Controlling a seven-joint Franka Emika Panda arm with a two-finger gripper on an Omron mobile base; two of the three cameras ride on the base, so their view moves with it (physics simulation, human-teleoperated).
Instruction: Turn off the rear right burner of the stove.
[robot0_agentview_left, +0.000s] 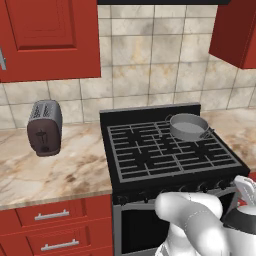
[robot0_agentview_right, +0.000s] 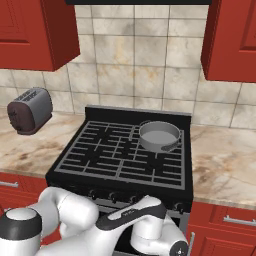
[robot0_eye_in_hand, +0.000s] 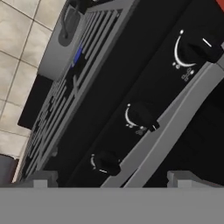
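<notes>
The stove (robot0_agentview_left: 170, 155) stands between two stretches of marbled desk (robot0_agentview_left: 55, 165), and its rear right burner (robot0_agentview_right: 161, 131) sits at the back-right corner of the grate, under a grey pot (robot0_agentview_right: 159, 135); in the hand view a small blue glow shows beneath that pot, which you may read as the flame (a judgement, the patch being small). What you must take hold of is not the burner but one of the dark knobs (robot0_eye_in_hand: 142, 116) on the black front panel: rigid, small, rounded and probably smooth, so pinch it squarely across its sides and turn without pulling. Which knob serves the rear right burner cannot be read from the markings. The end effector (robot0_eye_in_hand: 111, 178) has its jaws spread wide and holds nothing; its fingertips (robot0_eye_in_hand: 41, 178) rise at the bottom of the hand view, still well short of the panel, with no knob between them, and the oven handle bar (robot0_eye_in_hand: 175, 127) crossing close by. A toaster (robot0_agentview_left: 45, 127) stands well apart, at the left.
</notes>
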